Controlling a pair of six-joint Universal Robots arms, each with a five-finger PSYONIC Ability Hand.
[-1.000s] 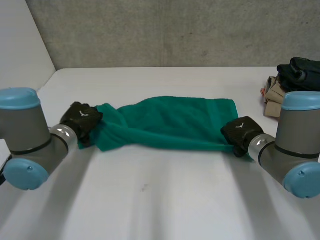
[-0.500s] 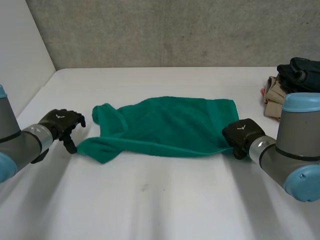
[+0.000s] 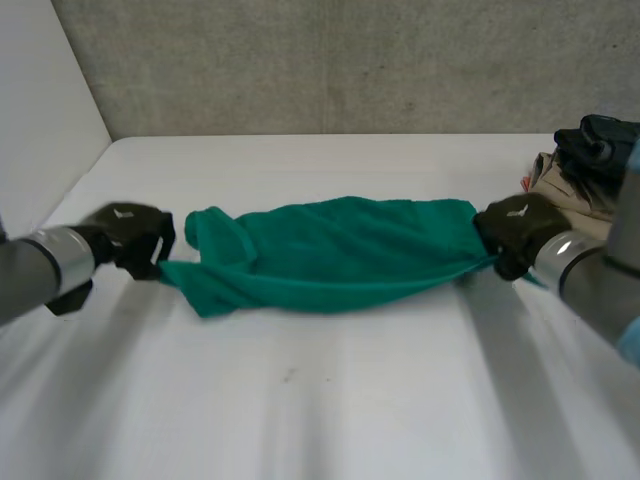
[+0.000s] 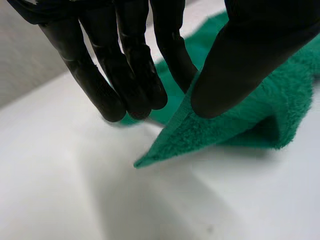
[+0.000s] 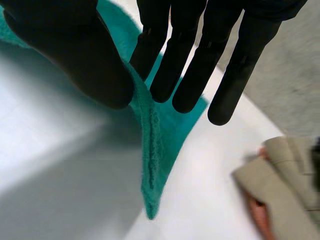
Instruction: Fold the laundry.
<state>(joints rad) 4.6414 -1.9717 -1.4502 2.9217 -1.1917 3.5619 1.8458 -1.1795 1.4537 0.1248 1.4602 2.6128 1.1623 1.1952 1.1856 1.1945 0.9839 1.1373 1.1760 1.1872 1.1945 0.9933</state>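
Observation:
A green towel (image 3: 330, 250) lies stretched and bunched across the middle of the white table (image 3: 320, 400). My left hand (image 3: 128, 238) is shut on the towel's near left corner. In the left wrist view the thumb (image 4: 240, 65) pinches the green towel (image 4: 240, 120) against the fingers (image 4: 145, 70). At the towel's near right corner my right hand (image 3: 520, 232) is shut on it. The right wrist view shows its thumb (image 5: 75, 55) and fingers (image 5: 170, 55) pinching the towel's edge (image 5: 152, 150), which hangs down to a point.
A pile of other clothes, beige and dark (image 3: 575, 165), sits at the table's far right, close behind my right hand. The beige garment (image 5: 280, 180) lies just past the towel's corner. A grey wall runs behind the table.
My left hand, open and apart from the towel half a second ago, has closed on its near left corner. The right hand has moved up, and the towel is pulled taut.

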